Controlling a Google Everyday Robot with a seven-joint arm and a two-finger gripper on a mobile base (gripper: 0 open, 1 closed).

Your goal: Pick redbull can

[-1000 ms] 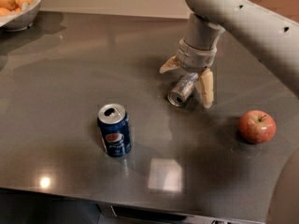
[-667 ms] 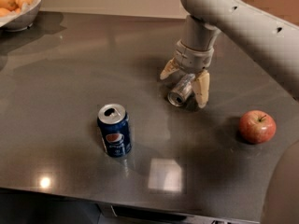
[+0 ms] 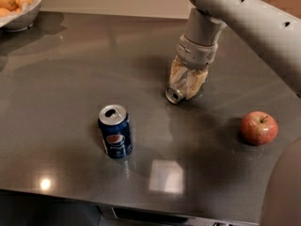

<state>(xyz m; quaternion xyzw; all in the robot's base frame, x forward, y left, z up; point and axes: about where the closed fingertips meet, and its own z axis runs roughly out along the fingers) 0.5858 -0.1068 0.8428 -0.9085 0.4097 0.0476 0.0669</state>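
Observation:
The redbull can (image 3: 174, 95) is a slim silver can lying on its side on the dark table (image 3: 70, 79), its round end facing the camera. My gripper (image 3: 185, 89) comes down on it from above. The cream fingers (image 3: 196, 83) are closed against the can's sides, hiding most of its body. The can appears to rest on or just above the table top.
A dark blue Pepsi can (image 3: 114, 131) stands upright left of and nearer than the gripper. A red apple (image 3: 258, 127) lies to the right. A white bowl of fruit (image 3: 19, 4) sits at the far left corner. The table's front edge runs along the bottom.
The fingers, spread wide around the can before, have closed in on it. The wrist has stayed almost in place over the can.

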